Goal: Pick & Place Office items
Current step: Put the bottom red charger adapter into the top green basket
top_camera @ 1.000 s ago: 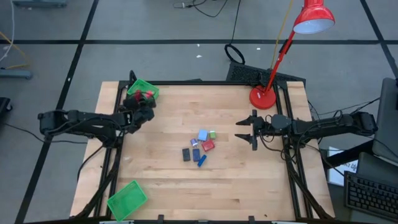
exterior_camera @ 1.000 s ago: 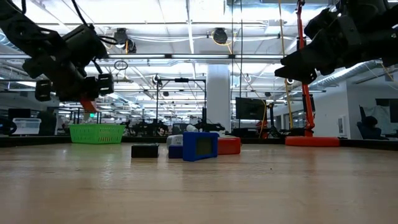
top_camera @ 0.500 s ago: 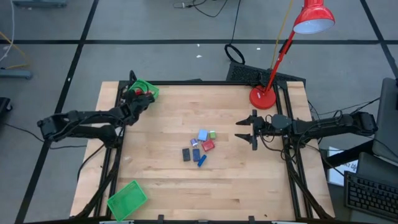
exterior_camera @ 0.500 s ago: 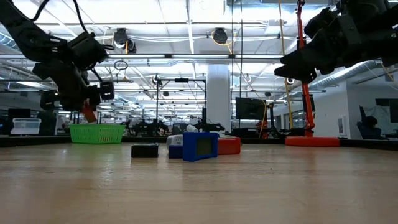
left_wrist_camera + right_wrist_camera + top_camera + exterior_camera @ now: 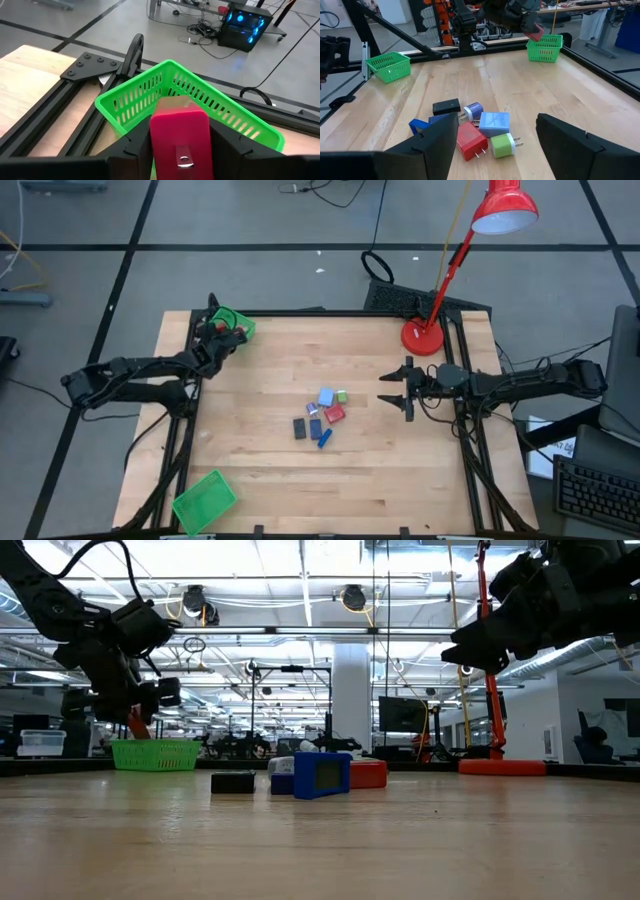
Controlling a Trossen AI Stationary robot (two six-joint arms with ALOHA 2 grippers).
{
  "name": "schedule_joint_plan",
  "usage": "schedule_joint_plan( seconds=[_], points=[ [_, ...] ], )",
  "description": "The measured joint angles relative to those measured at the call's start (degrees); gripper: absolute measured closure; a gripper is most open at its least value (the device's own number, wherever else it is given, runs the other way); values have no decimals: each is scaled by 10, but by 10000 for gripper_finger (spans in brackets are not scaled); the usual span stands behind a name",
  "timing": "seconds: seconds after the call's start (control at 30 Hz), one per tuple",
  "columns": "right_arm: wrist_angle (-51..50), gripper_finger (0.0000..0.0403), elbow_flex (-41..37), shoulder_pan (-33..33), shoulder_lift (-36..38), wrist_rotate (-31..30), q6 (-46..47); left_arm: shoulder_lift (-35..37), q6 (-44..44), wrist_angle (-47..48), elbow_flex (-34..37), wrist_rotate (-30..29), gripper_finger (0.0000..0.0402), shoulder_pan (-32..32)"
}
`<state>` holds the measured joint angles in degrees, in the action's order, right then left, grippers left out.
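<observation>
the left gripper hangs above the green slatted plastic basket at the far left corner of the pale wooden table, with a red blocky plastic plug-like piece between its fingers; the piece is clasped at a narrow spread, though the grip looks on the point of letting go, which is a judgement only. directly ahead of and below this gripper the basket's open mouth is in line for a drop, so the step in hand seems to be the release of this one piece. whether anything already lies in the basket cannot be told, since its inside is hidden behind the piece and the mesh wall. the right gripper waits over the right side of the table, its fingers spread wide and holding nothing. ahead of it, well apart from both grippers, the rest of the office items lie in a loose cluster at mid-table: a light-blue square block, a red pronged block, a green-and-white small plug, a black flat rectangle, a blue stick-like piece and a small purple-and-white plug. a second green basket sits at the near left corner. by this showing the task is early: one piece nearly placed, about six left to carry.
</observation>
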<state>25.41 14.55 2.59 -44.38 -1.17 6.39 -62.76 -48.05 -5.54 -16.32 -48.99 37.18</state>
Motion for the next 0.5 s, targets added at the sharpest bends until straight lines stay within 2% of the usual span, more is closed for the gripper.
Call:
schedule_joint_plan(
  seconds=[0.5],
  points=[
    [-5,147,0,0,0,0,0,0,-1,-9,0,1,202,1]
  ],
)
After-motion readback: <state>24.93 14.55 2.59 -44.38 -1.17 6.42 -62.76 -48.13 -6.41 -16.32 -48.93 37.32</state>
